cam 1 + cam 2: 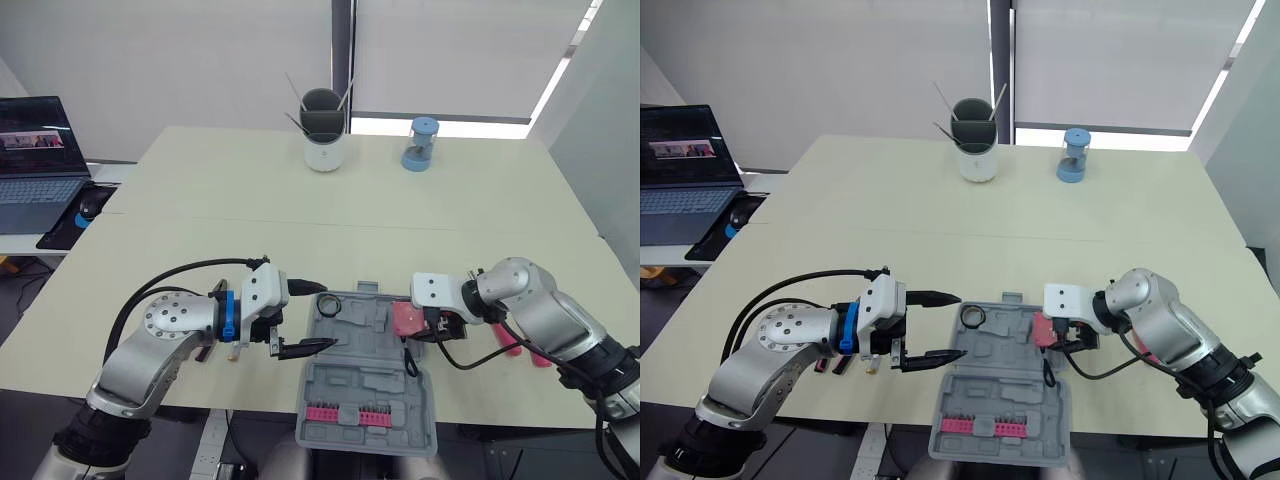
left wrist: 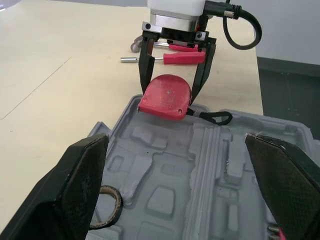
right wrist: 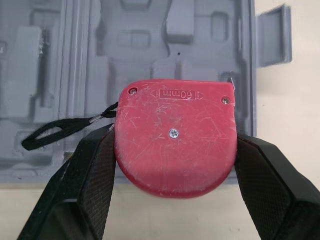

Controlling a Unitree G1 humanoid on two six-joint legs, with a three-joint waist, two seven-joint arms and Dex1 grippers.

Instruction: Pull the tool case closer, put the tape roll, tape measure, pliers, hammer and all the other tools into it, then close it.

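Grey moulded tool case [image 1: 372, 392], lying open; tape measure held at its right rim.
Red tape measure [image 3: 175, 132] is clamped flat in the right gripper [image 2: 171, 92] over the case's right edge, with the recesses judged to lie inward. Left gripper [image 1: 960, 324], fingers spread wide, is poised over the case's left side near the tape roll [image 2: 107, 207].

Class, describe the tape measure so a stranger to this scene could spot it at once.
On the pale table, find the open grey tool case at the near edge. At its right rim, the right gripper holds the tape measure: a rounded red block trailing a black strap, unlike the thin dark tape roll inside the case.
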